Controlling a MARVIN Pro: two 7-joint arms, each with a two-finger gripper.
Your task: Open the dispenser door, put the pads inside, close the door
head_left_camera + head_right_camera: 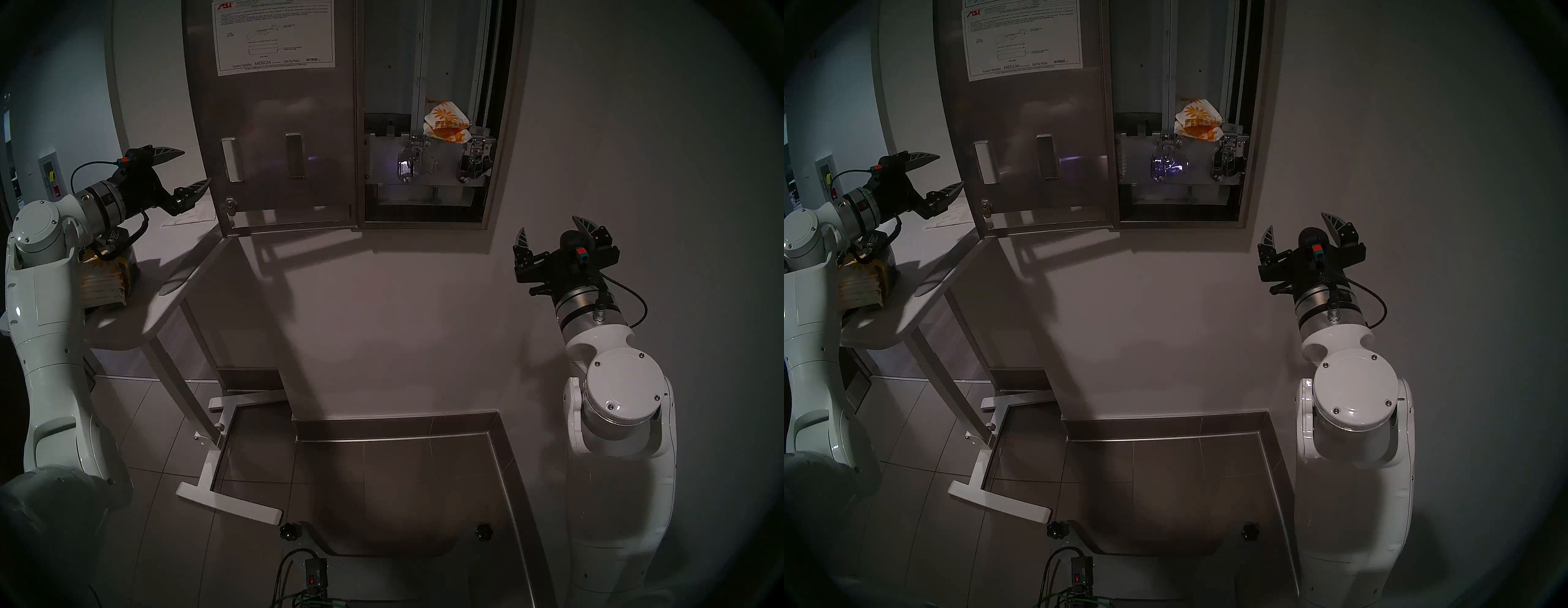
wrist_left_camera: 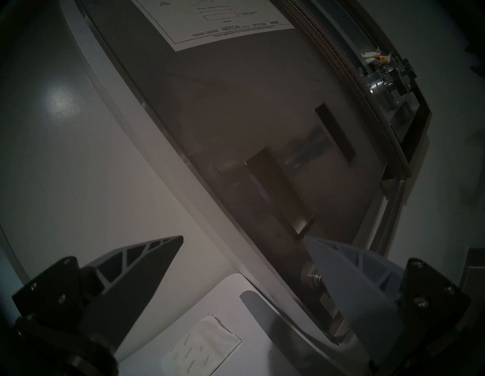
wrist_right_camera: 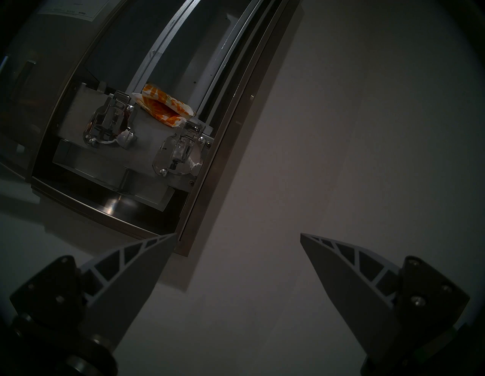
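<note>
Head stereo left: dispenser [image 1: 494, 127] is a tall brushed-steel cabinet on a pale wall, standing open; door [image 1: 280, 127] is swung out to the view's left, its inner face showing a white instruction sheet [image 1: 275, 36] and a small round lock [image 1: 230, 205] near the free bottom corner.
Contents: pads [image 1: 447, 121], soft white packets printed with orange daisies, lie crumpled in the right-hand column above two chrome levers [image 1: 409, 163]; the left column looks bare.
Left end effector [image 1: 183, 170]: spread wide, empty, level, just beside the door's free edge.
Right end effector [image 1: 551, 231]: spread wide, empty, below and right of the cabinet, clear wall around it.
Tabletop [image 1: 169, 271]: pale, rounded corner, under the door; a yellowish bag [image 1: 110, 276] stands on it behind the left arm.

Head stereo right: same layout; tiled floor [image 1: 1123, 488] below the cabinet is open.

Left wrist: door's matte steel fills the view, its thin edge running diagonally between the ribbed grey fingers [image 2: 354, 275]; a flat white sheet [image 2: 202, 346] lies on the tabletop below.

Right wrist: cabinet's lower right corner sits just above the left fingertip; pads rest tilted atop the lever plate; plain wall lies ahead of the parted fingers [image 3: 346, 275].
</note>
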